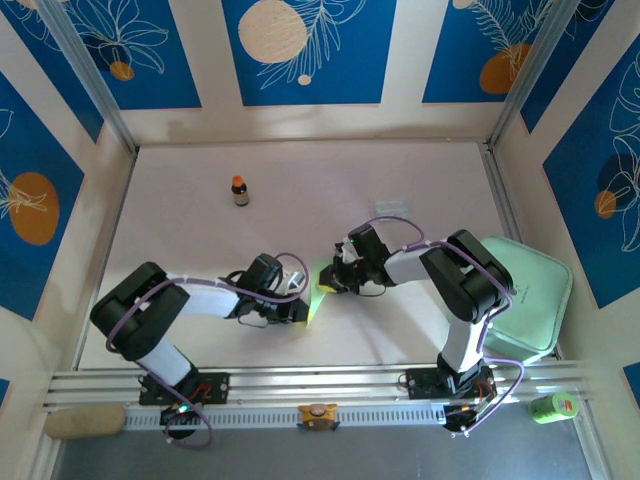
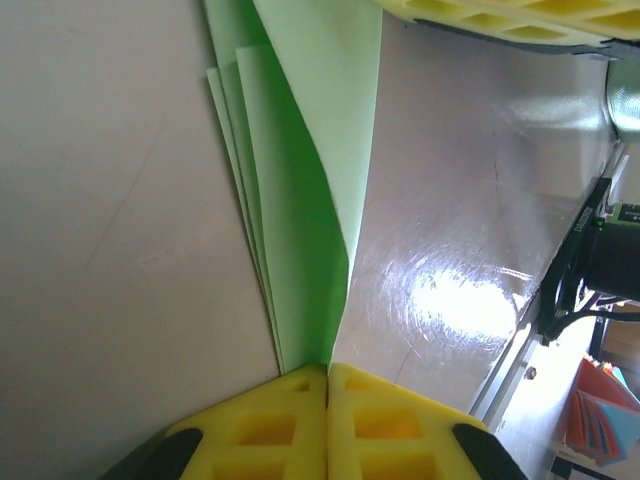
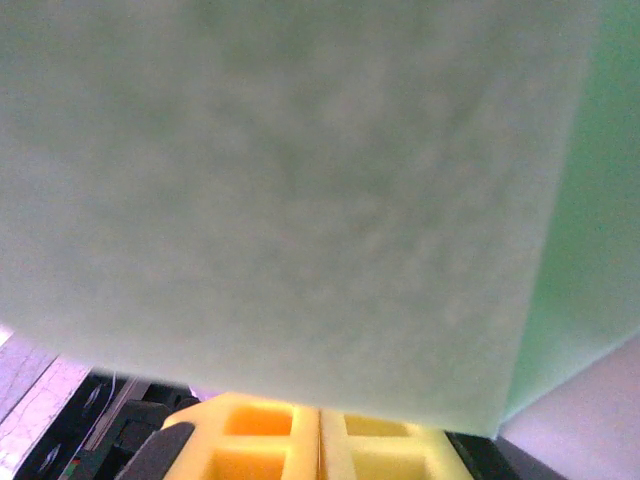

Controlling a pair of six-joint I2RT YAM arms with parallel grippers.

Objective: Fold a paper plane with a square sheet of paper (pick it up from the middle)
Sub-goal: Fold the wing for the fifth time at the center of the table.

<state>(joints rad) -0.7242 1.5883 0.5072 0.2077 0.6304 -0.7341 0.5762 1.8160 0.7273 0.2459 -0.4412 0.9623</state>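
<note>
Two sets of jaws meet over the near middle of the surface (image 1: 300,170), and both are clenched on the same pale green paper (image 1: 317,296). In the top view the left arm (image 1: 190,300) reaches in from the left and the right arm (image 1: 440,265) from the right, with the paper a small bright patch between their tips.

From the left wrist, the paper (image 2: 310,200) is folded into several layers that fan out away from the camera and narrow to a point where the left jaws pinch it, their yellow fingers (image 2: 270,430) pressed together with no gap. The right arm's yellow fingers (image 2: 500,15) sit at the paper's far end.

From the right wrist, the paper (image 3: 300,200) is a blurred green sheet very close to the lens, its lower edge caught between the closed yellow fingers (image 3: 260,440).

A small brown bottle (image 1: 240,190), a clear packet (image 1: 392,208) and a mint green tray (image 1: 535,300) lie well apart from the paper.
</note>
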